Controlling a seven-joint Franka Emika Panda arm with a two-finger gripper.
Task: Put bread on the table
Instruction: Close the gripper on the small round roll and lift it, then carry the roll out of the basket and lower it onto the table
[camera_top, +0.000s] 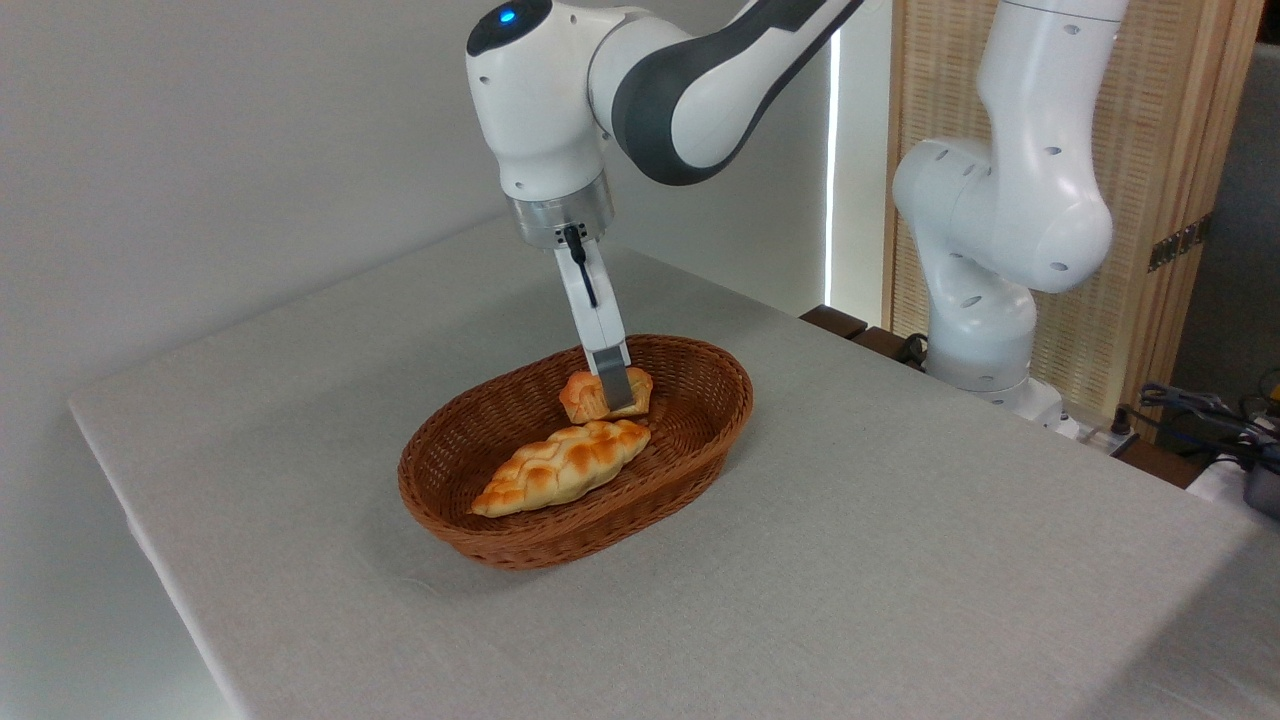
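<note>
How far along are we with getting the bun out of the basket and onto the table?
Done: the gripper is down at the small round orange-golden bun inside the brown oval wicker basket. In hand: the grasp; I cannot tell whether it has closed. Left: lifting the bun past the long braided loaf onto the grey cloth-covered table.

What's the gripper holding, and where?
Cannot be told: the gripper is down at the small round golden bun in the brown wicker basket, its grip hidden.
</note>
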